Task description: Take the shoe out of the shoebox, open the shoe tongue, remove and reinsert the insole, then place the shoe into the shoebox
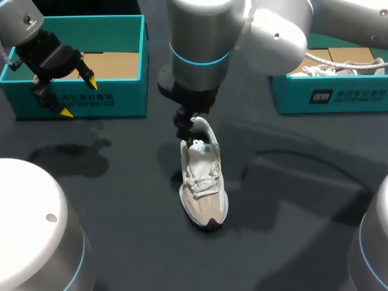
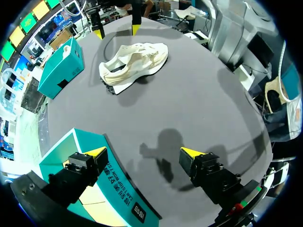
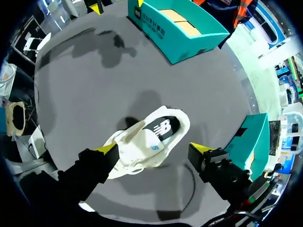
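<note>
Head view: left tool (image 1: 77, 96) spread over shoebox (image 1: 115, 100) wall; right tool (image 3: 154, 150) spread, pointing down over shoe (image 1: 203, 188) heel.

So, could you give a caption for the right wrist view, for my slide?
Open right gripper hovers above the white shoe on the table.

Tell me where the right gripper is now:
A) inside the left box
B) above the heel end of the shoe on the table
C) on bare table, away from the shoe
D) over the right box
B: the right gripper hangs open over the heel end of the shoe, which lies on the table.
</note>
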`<control>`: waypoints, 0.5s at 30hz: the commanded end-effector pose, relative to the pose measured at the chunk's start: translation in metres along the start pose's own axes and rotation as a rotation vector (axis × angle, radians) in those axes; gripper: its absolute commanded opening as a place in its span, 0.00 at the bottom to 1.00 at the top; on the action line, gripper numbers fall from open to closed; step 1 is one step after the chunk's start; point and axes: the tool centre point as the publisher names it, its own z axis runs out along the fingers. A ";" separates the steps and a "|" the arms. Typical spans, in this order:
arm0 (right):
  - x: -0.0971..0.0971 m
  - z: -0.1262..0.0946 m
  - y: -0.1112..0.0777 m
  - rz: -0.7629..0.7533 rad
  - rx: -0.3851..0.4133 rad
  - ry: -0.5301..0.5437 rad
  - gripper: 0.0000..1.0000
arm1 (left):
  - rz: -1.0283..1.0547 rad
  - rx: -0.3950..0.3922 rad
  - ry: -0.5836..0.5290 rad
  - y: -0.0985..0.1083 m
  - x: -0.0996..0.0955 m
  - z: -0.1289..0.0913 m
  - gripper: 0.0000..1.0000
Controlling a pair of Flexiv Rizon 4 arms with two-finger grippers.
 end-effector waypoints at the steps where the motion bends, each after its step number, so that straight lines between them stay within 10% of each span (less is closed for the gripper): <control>1: -0.009 0.001 0.002 -0.154 0.037 0.032 1.00 | 0.000 -0.002 0.000 0.000 0.001 0.000 1.00; 10: -0.031 0.004 0.030 -0.611 0.029 -0.004 1.00 | 0.000 -0.002 0.000 0.000 0.001 0.000 1.00; 15: -0.031 0.004 0.030 -0.611 0.029 -0.004 1.00 | 0.000 -0.002 0.000 0.000 0.001 0.000 1.00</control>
